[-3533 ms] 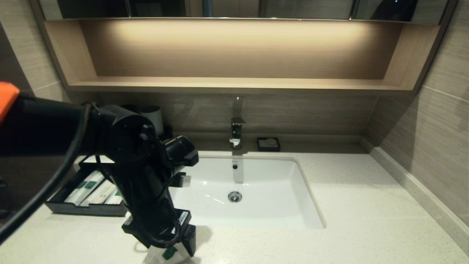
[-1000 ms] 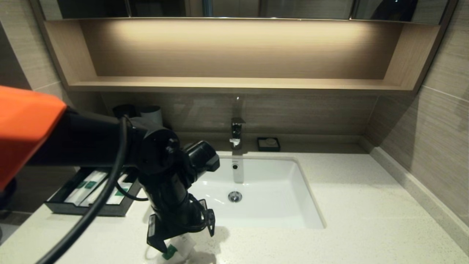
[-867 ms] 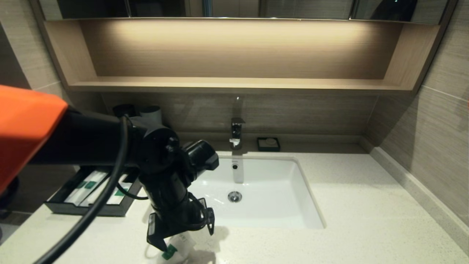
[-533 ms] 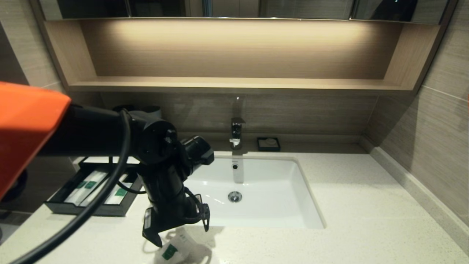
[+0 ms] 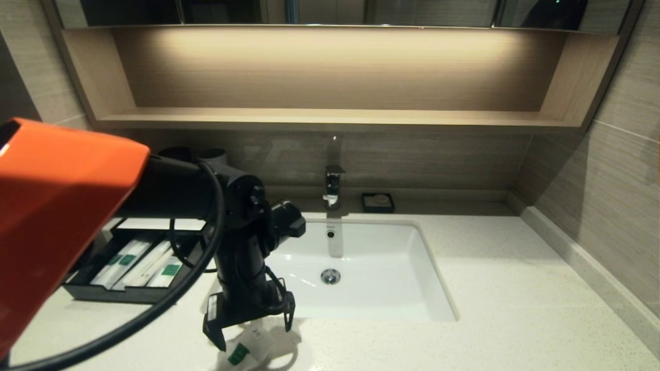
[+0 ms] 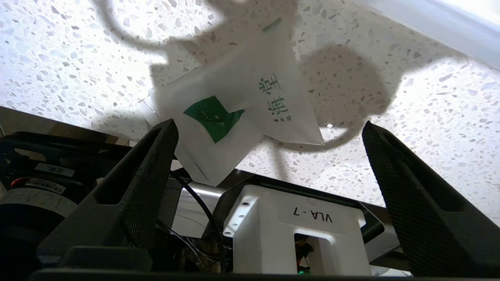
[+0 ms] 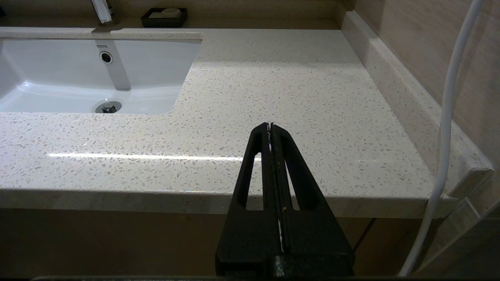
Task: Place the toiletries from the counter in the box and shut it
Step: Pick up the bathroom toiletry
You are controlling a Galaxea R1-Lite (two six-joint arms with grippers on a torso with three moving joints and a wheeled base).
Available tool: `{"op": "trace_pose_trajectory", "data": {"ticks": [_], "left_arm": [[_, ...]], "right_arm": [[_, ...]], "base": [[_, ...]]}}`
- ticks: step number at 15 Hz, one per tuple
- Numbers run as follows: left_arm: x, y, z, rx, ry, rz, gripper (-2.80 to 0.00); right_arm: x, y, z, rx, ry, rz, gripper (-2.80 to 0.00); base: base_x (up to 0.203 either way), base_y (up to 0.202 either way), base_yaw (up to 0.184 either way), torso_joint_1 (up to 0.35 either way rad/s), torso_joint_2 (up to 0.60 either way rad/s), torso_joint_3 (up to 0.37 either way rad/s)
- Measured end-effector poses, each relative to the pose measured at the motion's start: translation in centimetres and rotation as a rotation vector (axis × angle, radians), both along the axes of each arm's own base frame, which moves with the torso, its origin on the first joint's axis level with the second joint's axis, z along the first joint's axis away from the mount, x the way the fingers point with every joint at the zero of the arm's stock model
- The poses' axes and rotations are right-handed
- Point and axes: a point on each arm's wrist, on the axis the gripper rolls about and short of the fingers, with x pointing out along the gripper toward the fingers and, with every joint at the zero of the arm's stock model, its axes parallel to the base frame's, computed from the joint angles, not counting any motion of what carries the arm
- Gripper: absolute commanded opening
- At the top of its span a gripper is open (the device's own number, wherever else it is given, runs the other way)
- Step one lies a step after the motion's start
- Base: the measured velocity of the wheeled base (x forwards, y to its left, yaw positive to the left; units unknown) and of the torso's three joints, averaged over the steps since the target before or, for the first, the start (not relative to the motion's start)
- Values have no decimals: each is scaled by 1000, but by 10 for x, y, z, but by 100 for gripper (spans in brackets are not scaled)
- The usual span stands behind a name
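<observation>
A frosted-white sachet with a green square label lies on the speckled counter at its front edge, in front of the sink's left part. In the left wrist view one corner of this sachet juts past the counter's edge. My left gripper hangs open just above it, pointing down, with one finger beside the sachet and the other well clear. The black box stands at the far left with its drawer pulled out, and white sachets lie inside. My right gripper is shut and empty, parked before the counter's right front edge.
The white sink fills the counter's middle, with a faucet behind it. A small black soap dish stands beside the faucet. Two cups stand behind the box. A wooden shelf runs above, and a wall closes off the right.
My left forearm has swung closer to the head camera and the wrist has straightened over the sachet. The gripper has stayed open, and the sachet has not moved.
</observation>
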Motion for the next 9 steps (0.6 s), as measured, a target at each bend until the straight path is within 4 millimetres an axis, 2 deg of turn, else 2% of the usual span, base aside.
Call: {"op": "trace_pose_trajectory", "data": {"ticks": [9], "left_arm": [[3, -1, -9, 13, 19, 0, 0]], "right_arm": [[0, 0, 0, 0, 0, 0, -280]], "base": [[0, 0, 0, 0, 0, 0]]}}
